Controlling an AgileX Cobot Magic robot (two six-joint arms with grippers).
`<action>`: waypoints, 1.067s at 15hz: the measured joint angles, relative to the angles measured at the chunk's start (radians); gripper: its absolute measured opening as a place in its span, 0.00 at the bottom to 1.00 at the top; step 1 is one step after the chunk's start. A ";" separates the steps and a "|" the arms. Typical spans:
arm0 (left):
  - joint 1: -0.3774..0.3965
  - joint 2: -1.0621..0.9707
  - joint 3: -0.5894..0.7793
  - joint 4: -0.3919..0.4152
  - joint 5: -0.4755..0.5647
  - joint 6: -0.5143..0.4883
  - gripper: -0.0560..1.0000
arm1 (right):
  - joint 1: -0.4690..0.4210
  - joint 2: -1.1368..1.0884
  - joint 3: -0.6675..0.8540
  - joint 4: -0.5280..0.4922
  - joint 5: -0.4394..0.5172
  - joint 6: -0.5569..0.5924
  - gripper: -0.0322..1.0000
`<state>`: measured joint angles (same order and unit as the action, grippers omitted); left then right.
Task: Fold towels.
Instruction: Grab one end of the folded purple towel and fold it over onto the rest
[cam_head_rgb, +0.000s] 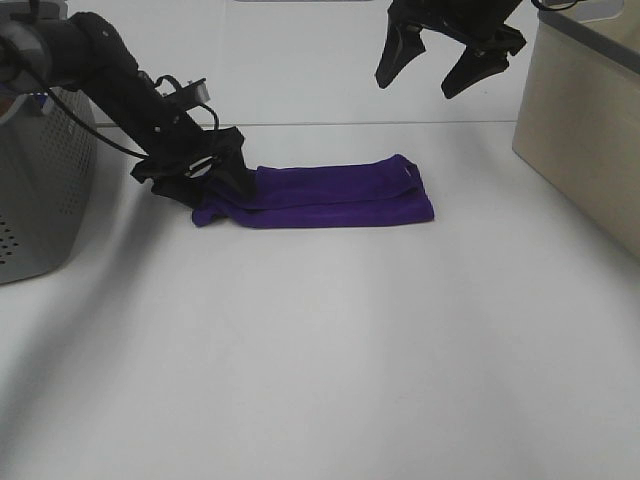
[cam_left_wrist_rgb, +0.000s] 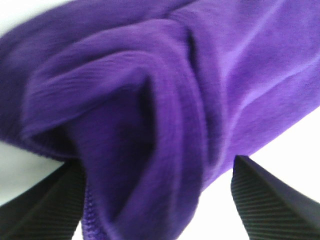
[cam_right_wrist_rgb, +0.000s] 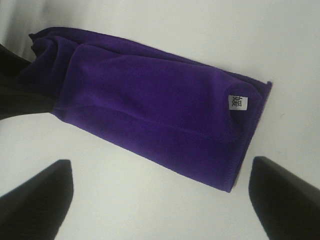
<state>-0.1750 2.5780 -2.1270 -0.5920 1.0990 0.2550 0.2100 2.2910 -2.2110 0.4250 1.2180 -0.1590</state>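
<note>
It looks like a robot lab bench, given its plain white tabletop (cam_head_rgb: 320, 380), perforated grey basket (cam_head_rgb: 40, 190) and beige box (cam_head_rgb: 585, 130).

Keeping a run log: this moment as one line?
deep purple cloth towel: folded strip on white table | left gripper: jaws open around its end | right gripper: open, raised

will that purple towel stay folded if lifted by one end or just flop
Likely floppy: the towel is soft pile, bunched in loose folds at the left gripper. The layers lie unsecured, so the free end would probably sag and unfold.
</note>
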 joint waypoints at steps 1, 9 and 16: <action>-0.008 0.001 -0.001 -0.008 -0.004 0.000 0.73 | 0.000 0.000 0.000 0.000 0.000 0.000 0.92; -0.028 -0.008 -0.026 0.205 -0.020 0.002 0.10 | 0.000 -0.022 0.000 0.000 0.001 0.000 0.92; -0.084 -0.071 -0.166 0.227 0.059 0.086 0.10 | 0.000 -0.185 0.023 0.050 0.003 0.025 0.92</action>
<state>-0.2590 2.5070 -2.2930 -0.3650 1.1580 0.3410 0.2100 2.1060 -2.1880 0.4750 1.2210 -0.1340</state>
